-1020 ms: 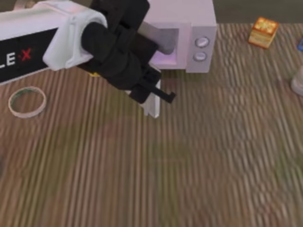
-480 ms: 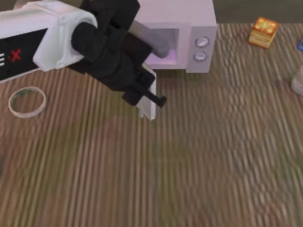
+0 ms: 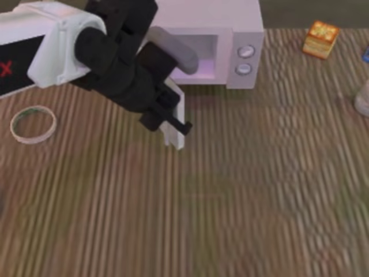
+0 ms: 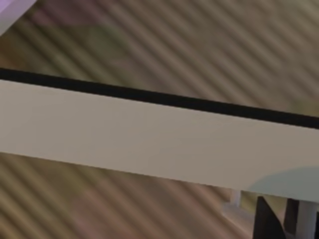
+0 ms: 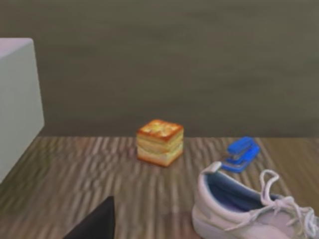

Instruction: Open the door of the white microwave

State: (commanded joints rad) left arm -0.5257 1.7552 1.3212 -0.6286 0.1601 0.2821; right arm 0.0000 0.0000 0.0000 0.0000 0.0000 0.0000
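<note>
One white microwave (image 3: 213, 43) stands on the bench (image 3: 259, 190), with one door (image 3: 176, 118) swung out from its front and two round silver knobs (image 3: 245, 59) on its panel. One arm (image 3: 52, 49) shows from above, ending in one claw (image 3: 173, 122). One tape ring (image 3: 33, 124) lies at the left. One orange cube (image 5: 160, 142), one blue stapler (image 5: 241, 153) and one white sneaker (image 5: 249, 209) sit at the right.
</note>
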